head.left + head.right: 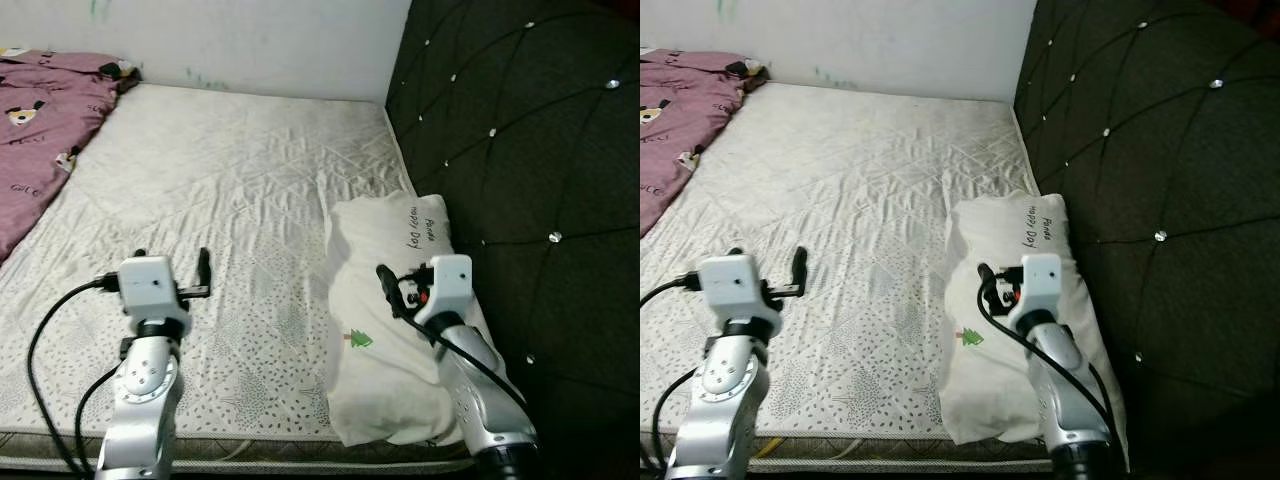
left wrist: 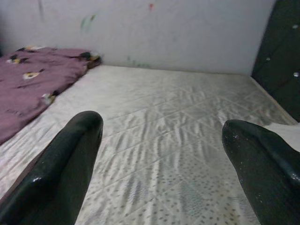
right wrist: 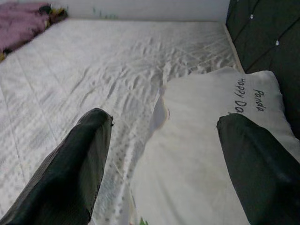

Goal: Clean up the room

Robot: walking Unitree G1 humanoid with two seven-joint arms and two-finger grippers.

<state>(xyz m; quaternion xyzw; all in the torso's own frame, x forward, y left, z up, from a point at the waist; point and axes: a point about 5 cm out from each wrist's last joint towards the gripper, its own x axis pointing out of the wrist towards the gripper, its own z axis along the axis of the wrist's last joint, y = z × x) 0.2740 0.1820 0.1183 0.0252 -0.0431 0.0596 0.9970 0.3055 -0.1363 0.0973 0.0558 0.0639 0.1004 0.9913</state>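
A cream pillow [image 1: 390, 300] printed with lettering is lying at the mattress's [image 1: 220, 200] three o'clock edge, under the released right gripper [image 3: 164, 154]; the left gripper [image 2: 164, 159] is hovering released too.

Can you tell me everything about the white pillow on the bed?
The pillow is white or cream, soft and wrinkly, like cloth. It has dark handwriting-style words near its far end, reading something like "Happy Day" and "Panda", and a little green tree picture near the front. It lies flat on the mattress, lengthways beside the dark padded headboard. The right gripper hovers over it with its jaws open, not holding it.
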